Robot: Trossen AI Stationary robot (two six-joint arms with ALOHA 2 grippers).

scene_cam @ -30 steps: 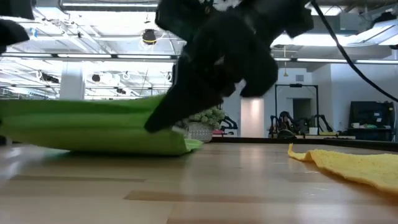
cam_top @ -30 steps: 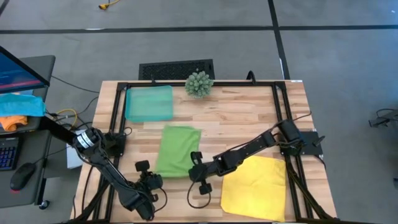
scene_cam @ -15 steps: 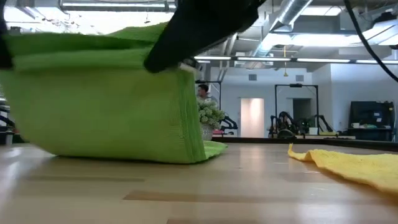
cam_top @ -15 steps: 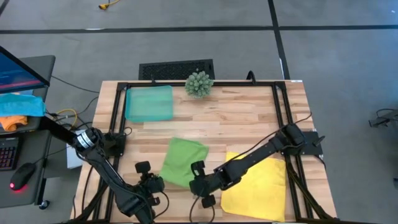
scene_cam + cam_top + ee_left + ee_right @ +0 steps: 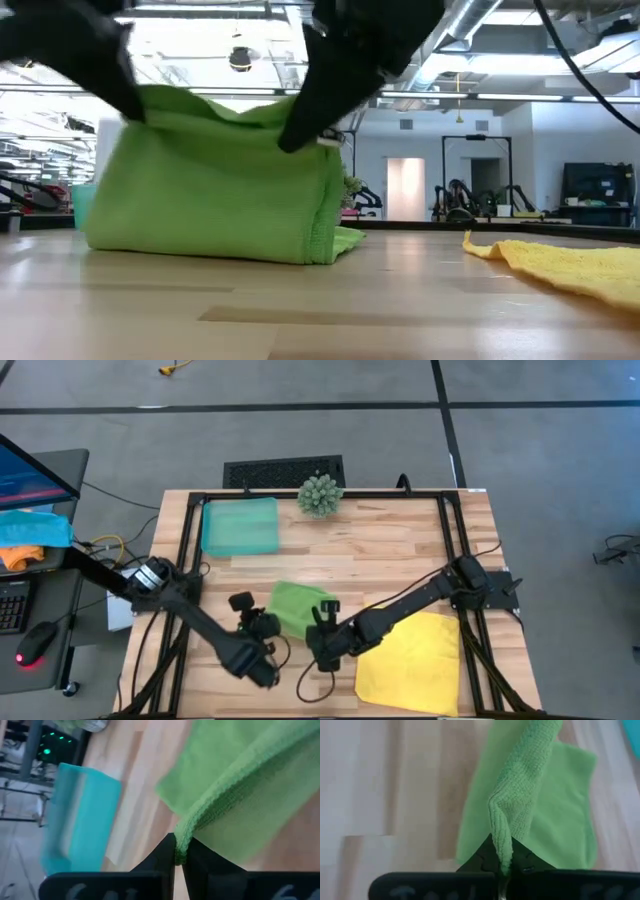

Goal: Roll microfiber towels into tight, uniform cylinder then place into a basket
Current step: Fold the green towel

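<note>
Both arms are working at the near middle of the wooden worktop. The left end effector is clenched on one near corner of the green towel; in the left wrist view the hem of the cloth is sitting pinched between the two dark fingers. The right end effector is clenched on the other near corner; in the right wrist view a ridge of green cloth is running down into its closed jaws.

In the low view the green towel is hanging as a folded sheet from the two grips, with its lower edge resting on the worktop and its top edge lifted between the end effectors. In the high view it is showing as a small, bunched green shape between the two end effectors.

The yellow towel is lying flat at the near right of the worktop, just beside the right arm and apart from the green towel. It is not gripped by either arm.

The teal basket is sitting at the far left of the worktop, well apart from both towels. A spiky green ball plant is standing at the far edge, just right of the basket.
</note>
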